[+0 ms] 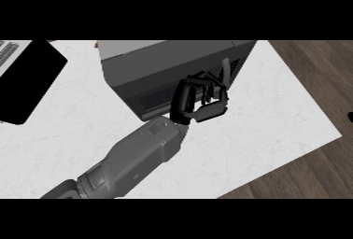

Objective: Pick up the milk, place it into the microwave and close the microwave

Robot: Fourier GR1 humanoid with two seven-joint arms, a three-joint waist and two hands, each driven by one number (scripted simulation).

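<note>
A grey microwave (172, 74) sits at the far side of a white marble counter (269, 126), its door closed. One grey forearm comes in from the lower left and reaches to the microwave's front. Which arm it is cannot be told for certain. Its black hand (200, 100) rests against the door near the handle, fingers curled, holding nothing that shows. The milk is not visible. A black panel (27, 84) lies left of the microwave.

Grey segmented forearm, boxy panels; black robot hand (200, 100), slender jointed fingers.
</note>
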